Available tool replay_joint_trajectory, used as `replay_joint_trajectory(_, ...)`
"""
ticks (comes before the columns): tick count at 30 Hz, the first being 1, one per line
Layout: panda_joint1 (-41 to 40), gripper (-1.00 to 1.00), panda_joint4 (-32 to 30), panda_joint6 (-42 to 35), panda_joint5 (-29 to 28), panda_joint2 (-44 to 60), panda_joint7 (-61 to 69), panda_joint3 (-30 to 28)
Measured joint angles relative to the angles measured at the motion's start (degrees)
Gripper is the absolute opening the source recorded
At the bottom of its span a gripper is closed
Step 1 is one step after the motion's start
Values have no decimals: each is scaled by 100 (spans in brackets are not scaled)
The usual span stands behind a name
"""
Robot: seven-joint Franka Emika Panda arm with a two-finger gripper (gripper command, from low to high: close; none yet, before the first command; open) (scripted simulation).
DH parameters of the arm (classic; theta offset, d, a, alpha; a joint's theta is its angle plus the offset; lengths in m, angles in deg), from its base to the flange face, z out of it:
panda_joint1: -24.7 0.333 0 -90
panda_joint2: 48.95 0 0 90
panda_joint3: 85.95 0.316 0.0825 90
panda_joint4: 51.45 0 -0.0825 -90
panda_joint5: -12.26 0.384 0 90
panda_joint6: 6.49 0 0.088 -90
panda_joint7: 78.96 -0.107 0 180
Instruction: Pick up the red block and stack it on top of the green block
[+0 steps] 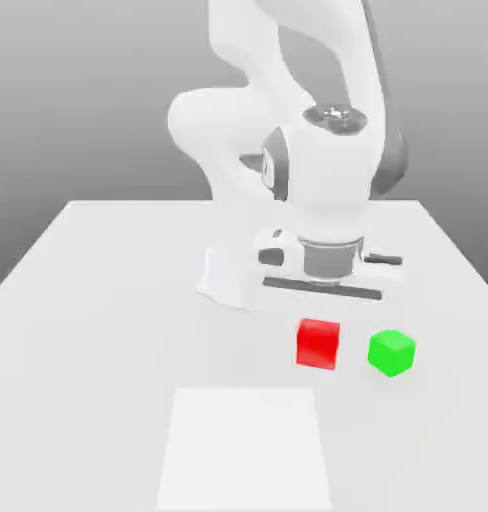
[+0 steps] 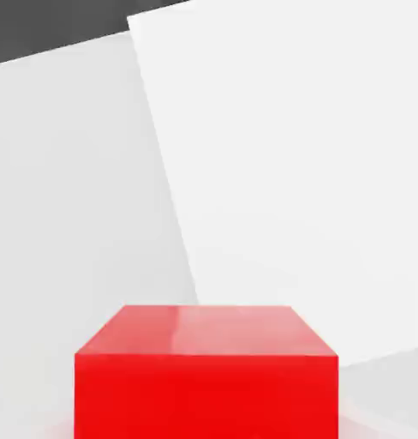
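Red block (image 2: 206, 377) close to hand camera, held up off surface, left of green block (image 1: 392, 352); gripper closed, holding red block.

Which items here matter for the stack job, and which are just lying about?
Job items:
- red block, in the gripper, above the table, apart from the green one
- green block, to the exterior view's right of the red block

Just there:
- pale square patch on the table, nearer the exterior camera than the blocks
- white table itself
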Motion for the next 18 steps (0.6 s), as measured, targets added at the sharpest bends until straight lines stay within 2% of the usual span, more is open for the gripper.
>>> replay_joint_trajectory(6,1356,-100,-254,-174,531,-428,435,633)
replay_joint_trajectory(18,639,-100,-199,620,-867,540,-512,1126)
